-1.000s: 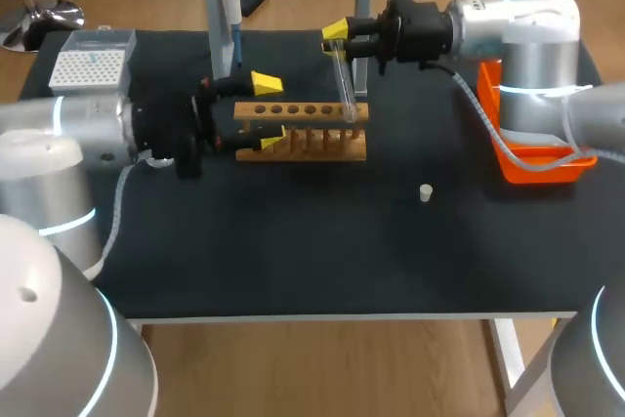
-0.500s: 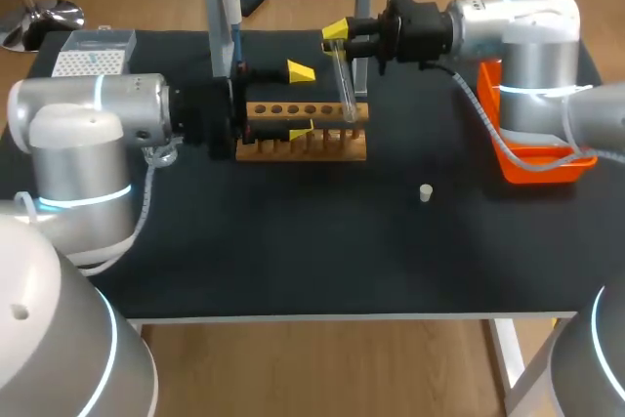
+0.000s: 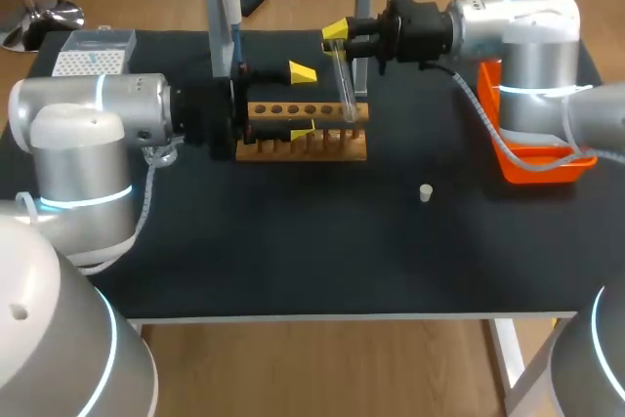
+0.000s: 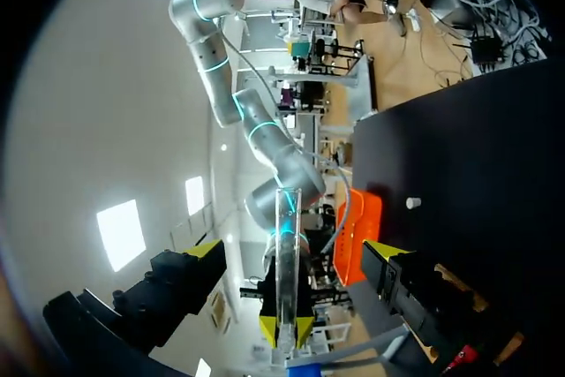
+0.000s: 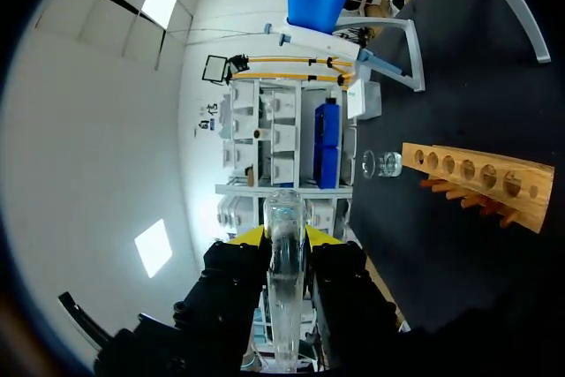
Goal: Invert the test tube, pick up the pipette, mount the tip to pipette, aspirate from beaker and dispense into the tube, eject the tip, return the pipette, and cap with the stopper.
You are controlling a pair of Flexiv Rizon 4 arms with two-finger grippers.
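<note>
Right pincer [image 3: 337,36] clamps test tube [image 3: 343,85] at its top, left pincer [image 3: 301,101] gapes empty; glass likely light, slick, brittle: grip mid-barrel.

The right claw [image 3: 337,36] clamps the top of a glass test tube [image 3: 345,90], whose lower end is in the air, clear of the wooden rack [image 3: 337,148]. The left claw [image 3: 302,101] hangs at the rack's middle, fingers spread apart. A white stopper [image 3: 426,192] lies alone on the black table [image 3: 293,251].
</note>
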